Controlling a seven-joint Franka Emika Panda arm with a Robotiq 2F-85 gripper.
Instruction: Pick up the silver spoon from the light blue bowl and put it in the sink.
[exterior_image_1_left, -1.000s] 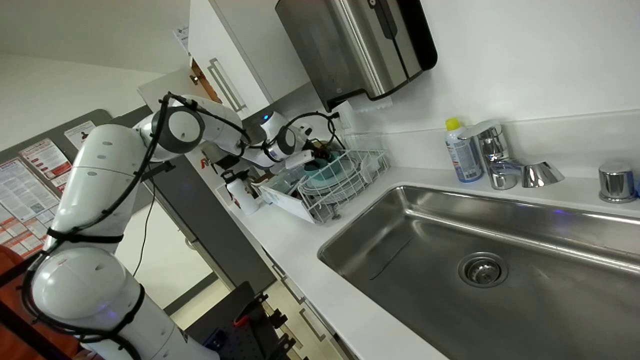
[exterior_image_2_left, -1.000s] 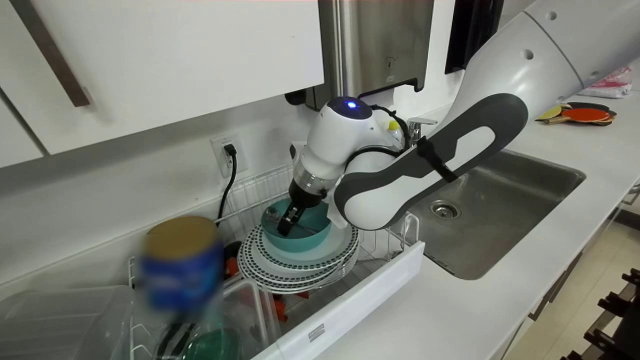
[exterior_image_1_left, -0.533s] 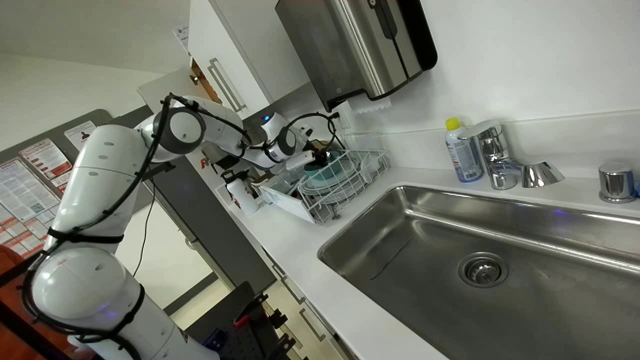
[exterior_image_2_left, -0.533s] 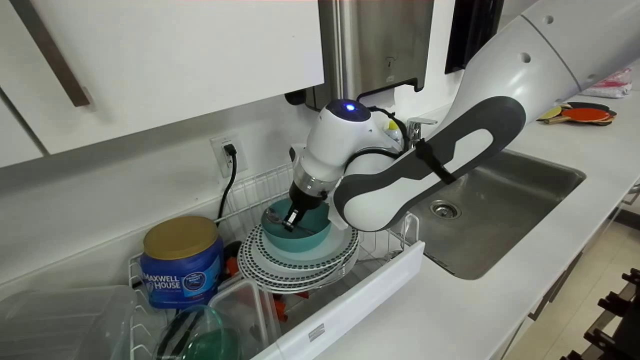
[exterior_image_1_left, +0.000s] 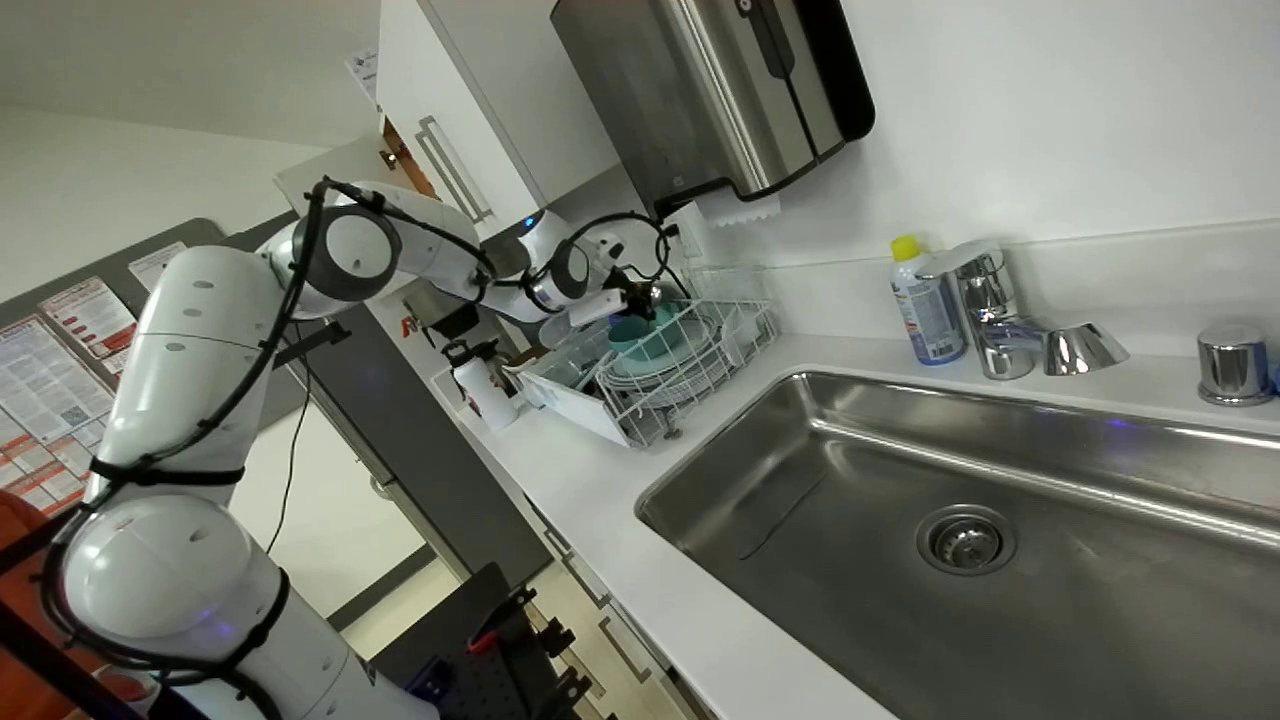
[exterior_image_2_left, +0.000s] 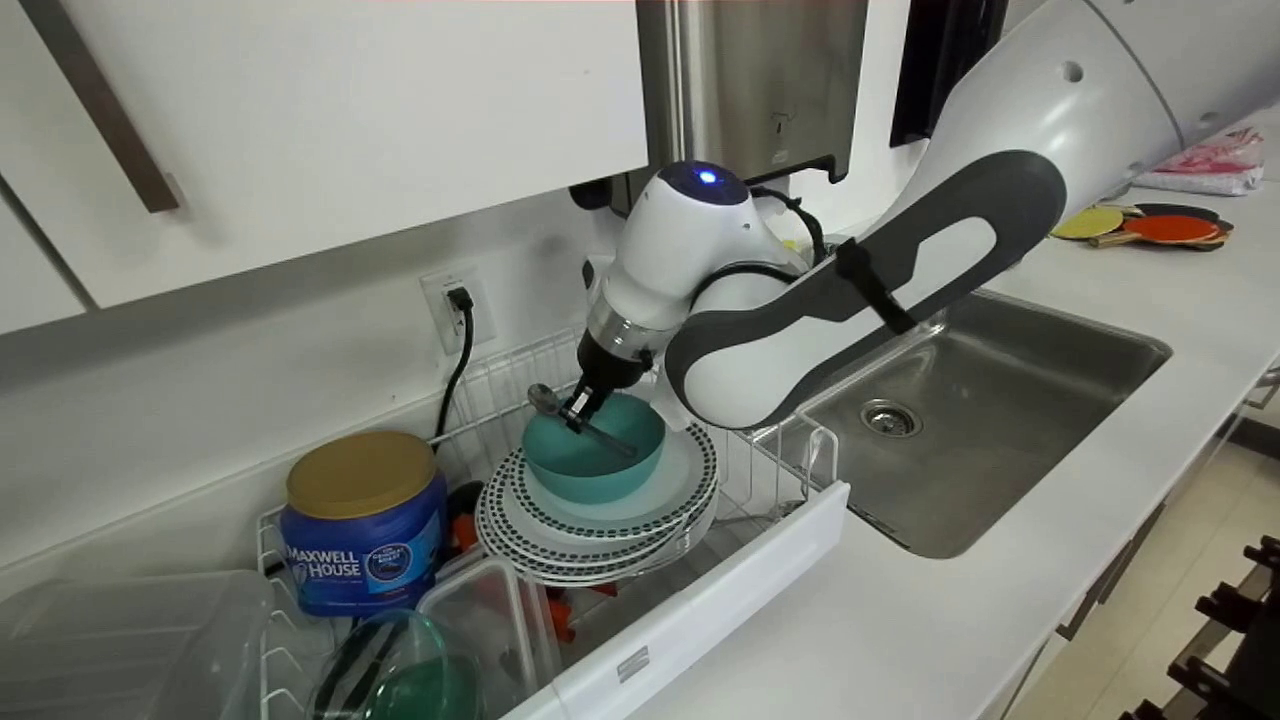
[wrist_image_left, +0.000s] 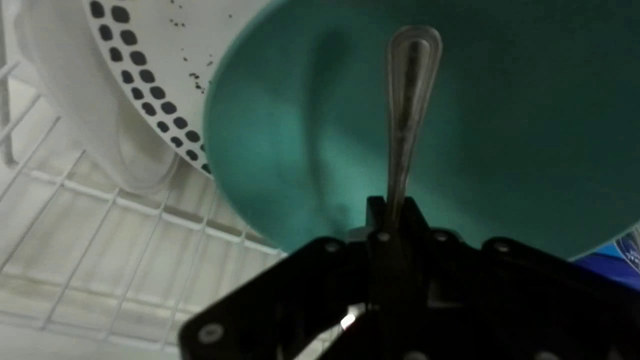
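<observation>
The silver spoon (exterior_image_2_left: 609, 440) is gripped by its handle, tilted above the light blue bowl (exterior_image_2_left: 600, 478), its head up near the bowl's far-left rim. My gripper (exterior_image_2_left: 575, 418) is shut on that handle over the bowl. Looking down in the wrist view, the handle end of the spoon (wrist_image_left: 411, 80) points away from the black gripper (wrist_image_left: 392, 207) and casts a shadow on the bowl (wrist_image_left: 265, 130). Where the fingers pinch it, the spoon's middle is hidden. The steel sink (exterior_image_1_left: 850, 590) with its round drain lies beside the rack; the sink (exterior_image_2_left: 1020, 400) also shows behind the arm.
Beneath the bowl are stacked plates (exterior_image_2_left: 690, 500) in a white wire rack (exterior_image_2_left: 700, 610). A blue coffee tub (exterior_image_2_left: 365, 550) and a clear bin (exterior_image_2_left: 130, 640) stand in or by it. A faucet (exterior_image_1_left: 1000, 320) and spray can (exterior_image_1_left: 928, 310) line the sink's back; a towel dispenser (exterior_image_1_left: 710, 90) hangs above.
My gripper has shut on the spoon handle and risen a little. The spoon has come up with it, off its resting place in the bowl; the bowl has stayed put.
</observation>
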